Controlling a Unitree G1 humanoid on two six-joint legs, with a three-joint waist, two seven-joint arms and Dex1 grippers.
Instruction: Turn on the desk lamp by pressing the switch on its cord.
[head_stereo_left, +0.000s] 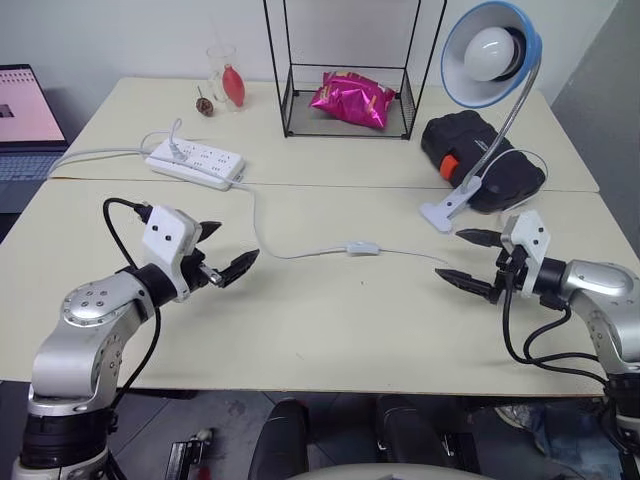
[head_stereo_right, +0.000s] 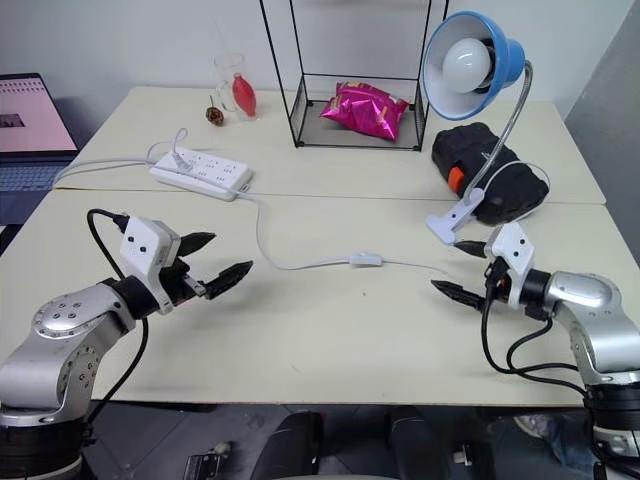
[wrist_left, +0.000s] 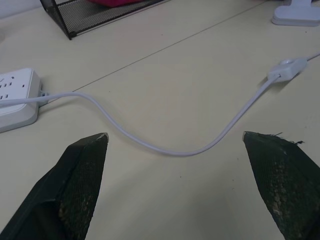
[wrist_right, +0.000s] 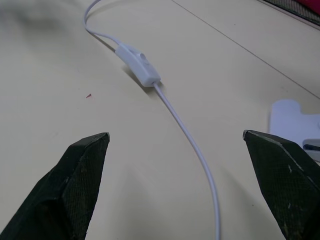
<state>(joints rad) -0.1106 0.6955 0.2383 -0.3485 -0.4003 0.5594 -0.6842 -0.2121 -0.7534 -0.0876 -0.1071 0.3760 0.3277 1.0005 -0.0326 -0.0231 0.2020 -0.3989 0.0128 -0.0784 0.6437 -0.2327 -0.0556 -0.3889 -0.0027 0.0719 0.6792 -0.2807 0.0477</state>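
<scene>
Both grippers (head_stereo_left: 229, 250) (head_stereo_left: 468, 260) gape, flanking the switch (head_stereo_left: 361, 248) with room.

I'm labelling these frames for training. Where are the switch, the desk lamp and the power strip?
switch (head_stereo_left: 362, 247), left eye view, middle of its white body on the cord.
desk lamp (head_stereo_left: 492, 54), left eye view, the bulb inside the blue shade.
power strip (head_stereo_left: 196, 163), left eye view, its socketed top face.

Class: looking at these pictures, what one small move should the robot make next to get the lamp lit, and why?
Probably ease the right hand toward the switch. The switch lies untouched on the table between the two open hands, the lamp looks unlit, and the right hand seems slightly nearer than the left hand.
</scene>
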